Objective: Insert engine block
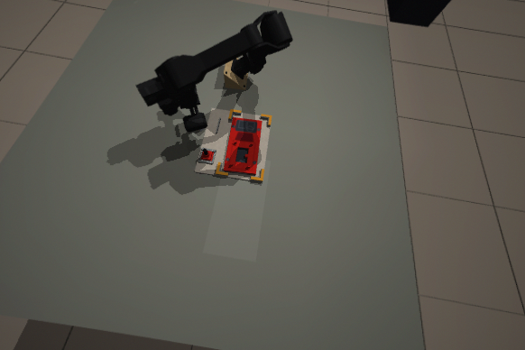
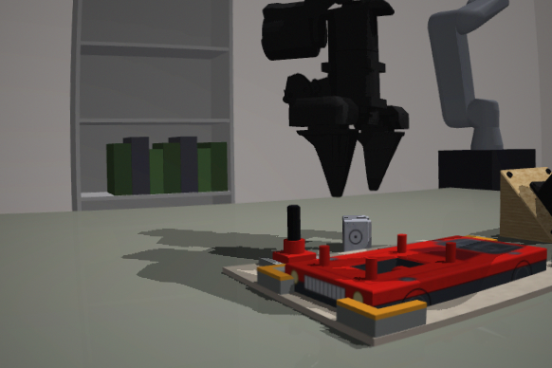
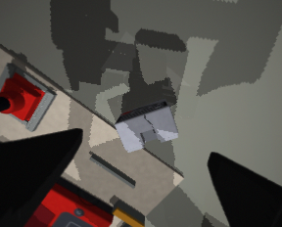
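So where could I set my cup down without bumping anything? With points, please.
Probably the green surface right of the red car [image 1: 245, 138] [image 2: 427, 265], beyond the board's orange corners. It is crowded left of the car: red knob piece [image 1: 207, 155] [image 2: 294, 248] [image 3: 22, 98], gray block [image 2: 357, 234] [image 3: 148, 128], gripper [image 1: 195, 123] [image 2: 356, 193] [image 3: 145, 146].

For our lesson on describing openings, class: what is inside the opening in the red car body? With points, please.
The opening in the car body [image 1: 246, 140] [image 2: 474, 253] shows a dark interior, with no engine block seated in it. The exterior view's low angle hides its floor; finer interior details are too small to tell.
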### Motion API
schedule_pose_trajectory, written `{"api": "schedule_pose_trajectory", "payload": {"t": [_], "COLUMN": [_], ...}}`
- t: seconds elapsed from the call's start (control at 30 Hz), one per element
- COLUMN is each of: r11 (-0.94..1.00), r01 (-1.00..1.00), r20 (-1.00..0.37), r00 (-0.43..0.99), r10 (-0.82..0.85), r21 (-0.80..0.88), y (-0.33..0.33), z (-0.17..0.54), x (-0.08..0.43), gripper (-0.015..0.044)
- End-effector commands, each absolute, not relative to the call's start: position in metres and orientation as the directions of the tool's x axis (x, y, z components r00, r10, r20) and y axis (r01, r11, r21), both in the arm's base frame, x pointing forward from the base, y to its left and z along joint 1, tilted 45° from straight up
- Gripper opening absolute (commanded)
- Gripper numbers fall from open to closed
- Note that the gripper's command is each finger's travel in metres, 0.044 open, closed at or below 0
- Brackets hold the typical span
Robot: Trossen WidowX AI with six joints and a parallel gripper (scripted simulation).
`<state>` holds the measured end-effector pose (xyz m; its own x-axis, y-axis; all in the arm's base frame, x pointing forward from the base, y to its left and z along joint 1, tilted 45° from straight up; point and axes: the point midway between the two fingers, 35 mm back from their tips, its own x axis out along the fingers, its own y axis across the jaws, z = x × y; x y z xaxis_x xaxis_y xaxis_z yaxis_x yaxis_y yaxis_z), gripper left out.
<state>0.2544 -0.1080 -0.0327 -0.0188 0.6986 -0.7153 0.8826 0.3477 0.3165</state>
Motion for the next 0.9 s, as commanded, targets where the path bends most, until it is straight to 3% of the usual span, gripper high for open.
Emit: {"api": "schedule_pose_trajectory", "payload": {"t": [0.0, 0.37, 0.87], "r11": [0.445, 0.614, 0.616], "r01": [0.798, 0.537, 0.532], "r20": [-0.718, -0.718, -0.718], "r00": [-0.022, -0.022, -0.022], "r10": [0.696, 0.695, 0.696], "r21": [0.407, 0.578, 0.581], "y": [-0.109, -0.111, -0.100], "z": [-0.032, -0.031, -0.041], "x": [0.254, 0.254, 0.254], "gripper": [0.0440, 0.0440, 0.0440]}}
